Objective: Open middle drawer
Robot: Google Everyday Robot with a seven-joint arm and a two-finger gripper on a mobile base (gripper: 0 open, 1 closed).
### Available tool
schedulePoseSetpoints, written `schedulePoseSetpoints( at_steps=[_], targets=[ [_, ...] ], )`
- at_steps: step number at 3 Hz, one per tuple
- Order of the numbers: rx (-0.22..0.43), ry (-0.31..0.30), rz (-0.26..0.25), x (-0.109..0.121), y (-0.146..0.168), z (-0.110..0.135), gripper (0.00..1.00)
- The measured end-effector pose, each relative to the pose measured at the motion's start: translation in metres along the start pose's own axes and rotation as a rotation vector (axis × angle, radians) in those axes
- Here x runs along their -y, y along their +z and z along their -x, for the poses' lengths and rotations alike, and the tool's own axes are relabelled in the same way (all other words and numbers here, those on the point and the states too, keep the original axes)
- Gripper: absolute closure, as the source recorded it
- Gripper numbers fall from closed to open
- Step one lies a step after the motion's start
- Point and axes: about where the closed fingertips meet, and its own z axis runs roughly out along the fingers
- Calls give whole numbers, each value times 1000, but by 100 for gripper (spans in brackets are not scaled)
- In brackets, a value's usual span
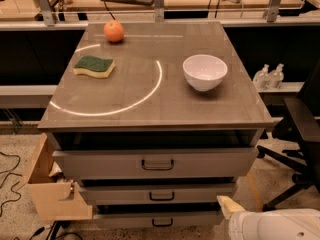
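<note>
Grey metal middle drawer (pixel 200 192), second of three under the counter (pixel 200 109): rigid, likely slides heavy; grab the small dark loop handle (pixel 162 196) at front centre; tool (pixel 228 205) low right, beside its corner, opening can't tell

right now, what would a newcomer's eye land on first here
A bright orange, a green-and-yellow sponge and a white bowl sit on the grey cabinet top, which is crossed by a glowing arc of light. The end effector is at the bottom right, near the right end of the middle drawer.
</note>
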Motion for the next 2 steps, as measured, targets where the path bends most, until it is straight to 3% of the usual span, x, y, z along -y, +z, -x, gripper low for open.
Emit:
schedulePoseSetpoints(
  at_steps=[1,2],
  targets=[
    [-61,-62,-51,12,10,3,0],
    [-61,-61,-51,12,10,3,0]
  ],
)
